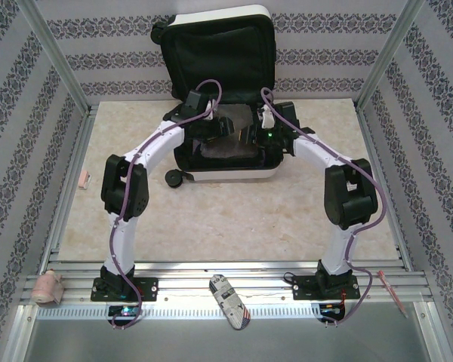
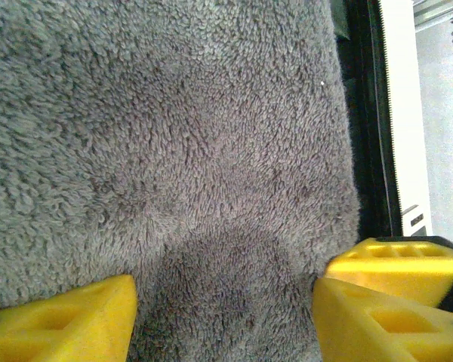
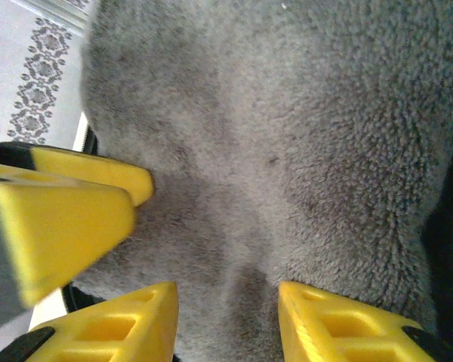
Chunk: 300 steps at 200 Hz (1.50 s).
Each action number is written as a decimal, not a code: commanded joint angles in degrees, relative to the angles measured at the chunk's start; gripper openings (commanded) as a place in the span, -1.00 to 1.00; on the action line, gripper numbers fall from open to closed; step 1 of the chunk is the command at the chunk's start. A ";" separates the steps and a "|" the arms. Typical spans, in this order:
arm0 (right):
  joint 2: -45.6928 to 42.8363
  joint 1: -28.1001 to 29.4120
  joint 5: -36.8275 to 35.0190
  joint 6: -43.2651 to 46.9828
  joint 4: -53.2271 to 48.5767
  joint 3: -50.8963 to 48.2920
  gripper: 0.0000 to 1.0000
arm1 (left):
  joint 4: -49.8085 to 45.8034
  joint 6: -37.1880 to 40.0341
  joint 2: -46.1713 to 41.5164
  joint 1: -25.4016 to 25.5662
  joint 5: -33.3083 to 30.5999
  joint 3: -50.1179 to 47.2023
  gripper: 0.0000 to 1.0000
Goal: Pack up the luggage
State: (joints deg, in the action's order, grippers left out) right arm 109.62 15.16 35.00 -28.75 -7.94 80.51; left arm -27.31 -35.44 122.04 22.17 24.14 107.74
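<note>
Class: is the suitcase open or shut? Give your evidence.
Open: the luggage has its lid raised, black lining showing, and a grey fleecy cloth lies in its lower half.

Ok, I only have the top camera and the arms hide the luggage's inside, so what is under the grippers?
Observer: Grey fleecy cloth, spread wide below the left gripper.
Operator: And the right one?
Observer: The right gripper has a ridge of that cloth between its parted fingers.
Operator: How near are the two?
Observer: Close: the right wrist view has the left gripper's yellow fingers right beside it.
</note>
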 commanded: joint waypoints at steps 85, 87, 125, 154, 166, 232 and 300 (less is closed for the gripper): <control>3.64 -1.64 -0.90 1.23 -0.88 -0.57 -0.24 | 2.18 0.66 -0.96 -4.81 0.53 -8.71 0.24; 3.55 -1.63 -0.90 1.33 -1.05 -0.36 -0.24 | 2.17 0.71 -1.04 -4.85 0.62 -8.70 0.24; 1.05 -1.89 -0.55 2.63 -3.15 2.48 -0.22 | 3.72 1.30 -2.68 -5.21 5.44 -6.10 0.25; 0.55 -2.17 -0.02 2.73 -4.61 5.80 -0.22 | 2.70 2.12 -2.42 -5.21 7.76 -1.10 0.26; 0.66 -2.27 -0.35 2.76 -4.71 7.02 -0.22 | 2.29 2.47 -2.38 -5.30 7.78 0.63 0.27; 5.81 -2.42 0.58 -0.12 -4.23 15.83 -0.21 | -1.42 3.66 4.42 -5.58 7.67 12.84 0.27; 16.36 -2.46 2.00 -4.27 -0.85 25.64 -0.21 | 0.99 5.38 12.95 -6.66 4.77 17.38 0.27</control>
State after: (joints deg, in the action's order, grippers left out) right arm 122.23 13.21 35.57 -30.61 -10.85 103.18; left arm -26.24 -31.68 132.73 17.02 29.74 123.92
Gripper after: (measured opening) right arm 0.394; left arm 0.637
